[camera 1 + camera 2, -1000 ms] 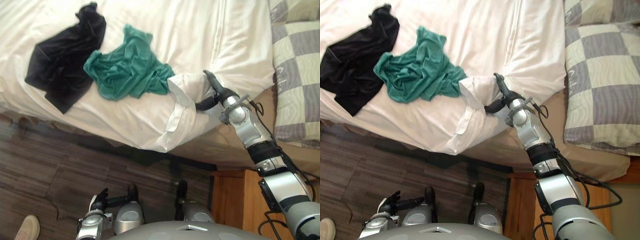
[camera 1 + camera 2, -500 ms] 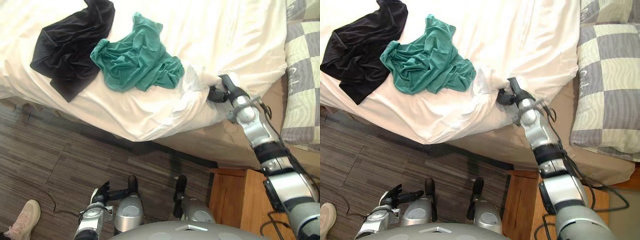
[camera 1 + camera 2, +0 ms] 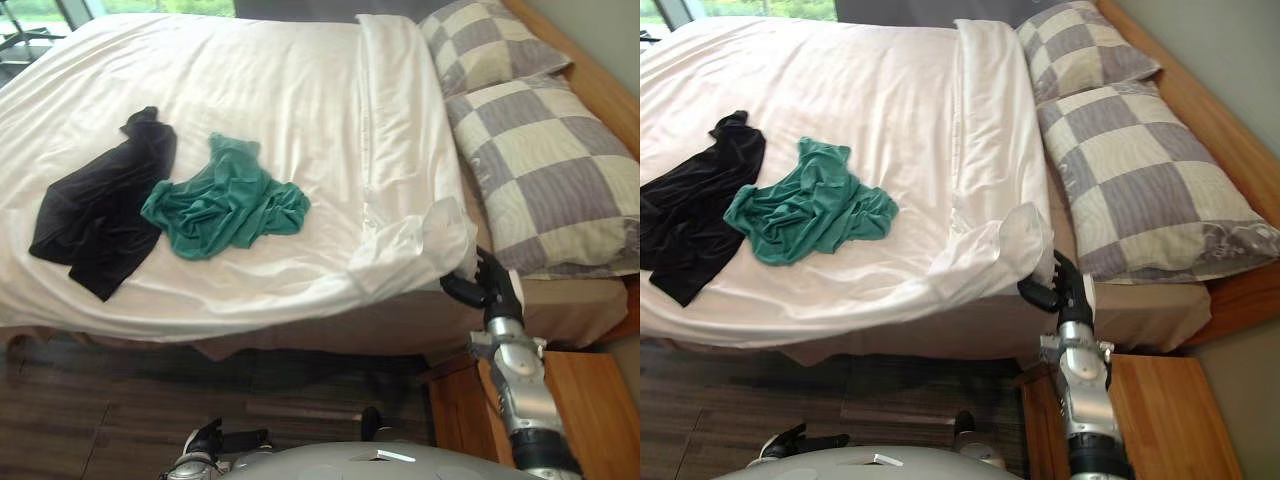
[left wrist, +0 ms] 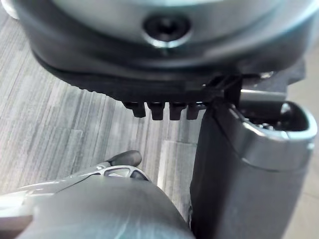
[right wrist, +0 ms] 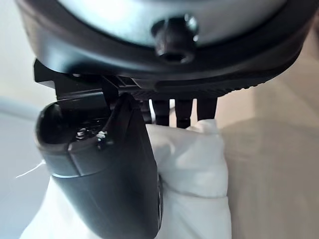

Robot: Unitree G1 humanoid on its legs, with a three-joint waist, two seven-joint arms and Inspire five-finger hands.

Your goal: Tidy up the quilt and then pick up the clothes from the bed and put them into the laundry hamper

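A white quilt (image 3: 300,100) covers the bed. Its near corner (image 3: 415,240) lies bunched at the bed's edge beside the pillows. My right hand (image 3: 485,287) is at that corner; in the right wrist view its thumb (image 5: 114,174) and fingers are curled round white quilt cloth (image 5: 194,179). A black garment (image 3: 95,215) and a crumpled green garment (image 3: 225,205) lie side by side on the quilt's left half. My left hand (image 3: 203,445) hangs low over the floor, fingers relaxed and holding nothing, with its thumb (image 4: 239,169) close in the left wrist view.
Two grey-and-cream checked pillows (image 3: 540,170) lie at the head of the bed against a wooden headboard (image 3: 590,75). A wooden nightstand (image 3: 590,400) stands under my right arm. Dark wood floor (image 3: 100,400) runs along the bed's near side.
The camera has tilted up, so more of the bed shows. My right hand went from straight fingers to gripping the quilt corner and drew it toward the pillows. The garments have not moved.
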